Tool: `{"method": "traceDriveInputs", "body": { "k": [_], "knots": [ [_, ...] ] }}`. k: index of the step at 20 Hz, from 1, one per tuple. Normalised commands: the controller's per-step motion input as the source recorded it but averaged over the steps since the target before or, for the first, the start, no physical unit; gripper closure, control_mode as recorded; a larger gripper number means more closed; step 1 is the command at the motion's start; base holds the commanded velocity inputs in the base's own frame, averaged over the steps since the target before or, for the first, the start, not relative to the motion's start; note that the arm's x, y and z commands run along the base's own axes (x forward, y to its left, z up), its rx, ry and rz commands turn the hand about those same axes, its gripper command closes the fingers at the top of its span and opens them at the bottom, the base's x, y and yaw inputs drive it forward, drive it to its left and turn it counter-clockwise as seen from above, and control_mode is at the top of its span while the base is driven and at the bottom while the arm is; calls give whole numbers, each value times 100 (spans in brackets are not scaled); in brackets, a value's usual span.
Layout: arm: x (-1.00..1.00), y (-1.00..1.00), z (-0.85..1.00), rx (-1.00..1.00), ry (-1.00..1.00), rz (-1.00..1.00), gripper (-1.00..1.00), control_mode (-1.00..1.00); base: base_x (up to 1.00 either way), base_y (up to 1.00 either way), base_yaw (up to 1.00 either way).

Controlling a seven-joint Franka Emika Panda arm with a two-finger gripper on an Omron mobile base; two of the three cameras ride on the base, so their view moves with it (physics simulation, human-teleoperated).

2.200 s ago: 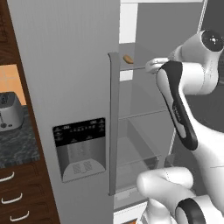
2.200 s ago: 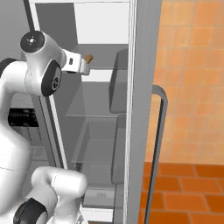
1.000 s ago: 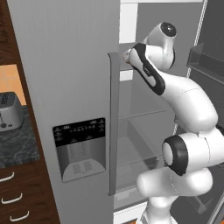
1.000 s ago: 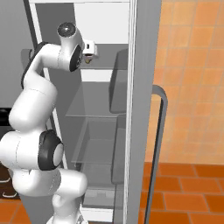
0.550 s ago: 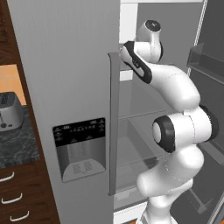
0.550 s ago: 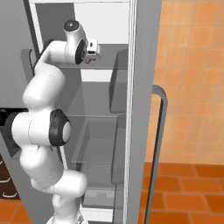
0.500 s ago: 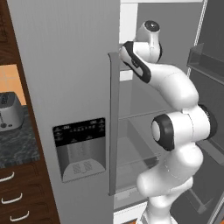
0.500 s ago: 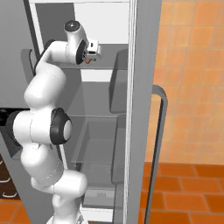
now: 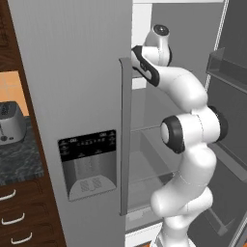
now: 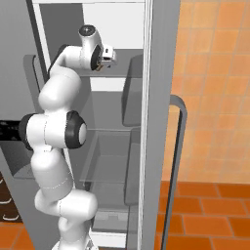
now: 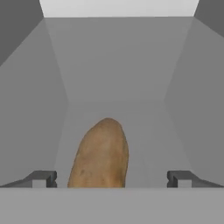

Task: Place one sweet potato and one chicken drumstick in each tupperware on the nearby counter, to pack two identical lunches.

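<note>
A tan-orange sweet potato lies lengthwise on a grey shelf inside the open fridge. My gripper is open, one dark fingertip on each side of the potato's near end, neither one touching it. My white arm reaches up from the base to that upper shelf, and my hand is inside the fridge. A strip of the black-grey marbled counter shows at the far left over brown drawers. The chicken drumstick and the tupperware are out of view.
The shut left fridge door carries a long handle and a dispenser panel close beside my arm. The open right door with its bins stands on the other side. Glass shelves and a drawer lie below. A toaster stands on the counter.
My arm has stretched up and reached deeper onto the upper fridge shelf, bringing the open fingers to either side of the sweet potato. The jaws have stayed wide.
</note>
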Motion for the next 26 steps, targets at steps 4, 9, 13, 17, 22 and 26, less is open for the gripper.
{"method": "traceDriveInputs", "body": {
  "k": [4,9,13,17,22,26],
  "knots": [
    [2,0,-35,0,1,0,-100,-100,0,0,0],
    [0,0,-36,0,2,0,-100,-100,0,0,0],
    [0,0,-3,0,2,0,100,-100,0,0,0],
    [0,0,0,0,3,0,100,-100,0,0,0],
    [-54,-7,-6,1,1,-3,100,-100,0,0,0],
    [-100,-20,0,9,-22,0,100,-100,0,0,0]
  ]
}}
